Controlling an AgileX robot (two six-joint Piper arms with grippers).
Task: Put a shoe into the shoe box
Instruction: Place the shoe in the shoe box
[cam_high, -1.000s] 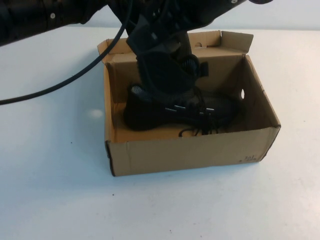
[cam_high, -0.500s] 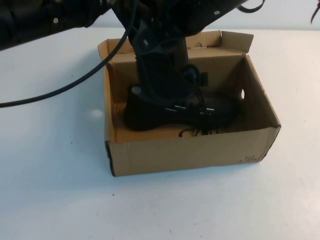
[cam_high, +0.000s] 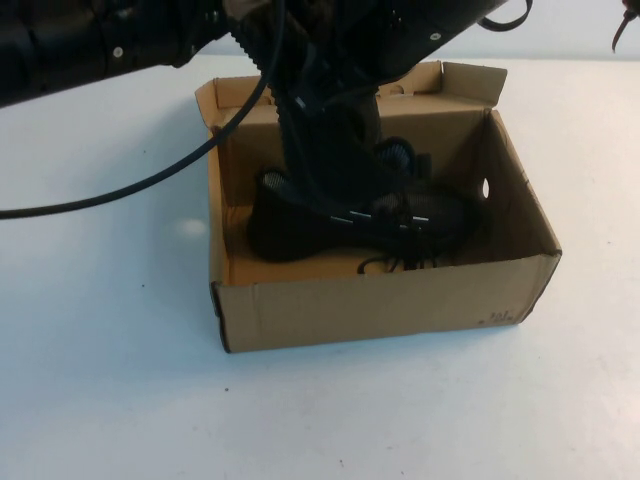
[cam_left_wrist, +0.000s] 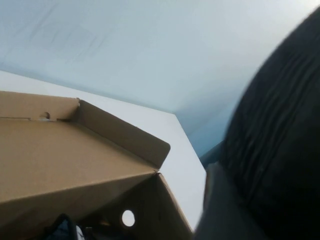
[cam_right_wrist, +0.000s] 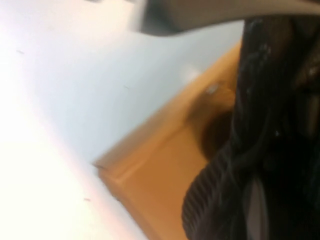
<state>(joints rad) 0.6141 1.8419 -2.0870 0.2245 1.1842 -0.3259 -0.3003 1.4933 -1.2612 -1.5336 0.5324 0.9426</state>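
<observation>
The left claw (cam_high: 340, 185) has lowered slightly; shoe (cam_high: 300, 225) lies below it.

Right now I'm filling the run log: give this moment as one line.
shoe: lying inside shoe box | left claw: high above box | right claw: shut, over shoe | lid: open

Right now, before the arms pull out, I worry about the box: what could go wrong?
1. The right gripper stands over the shoe; lifting could drag its loose laces.
2. The left gripper, half open, is lost among the dark arms above; the crossing arms may snag the cable or the back flap.
</observation>
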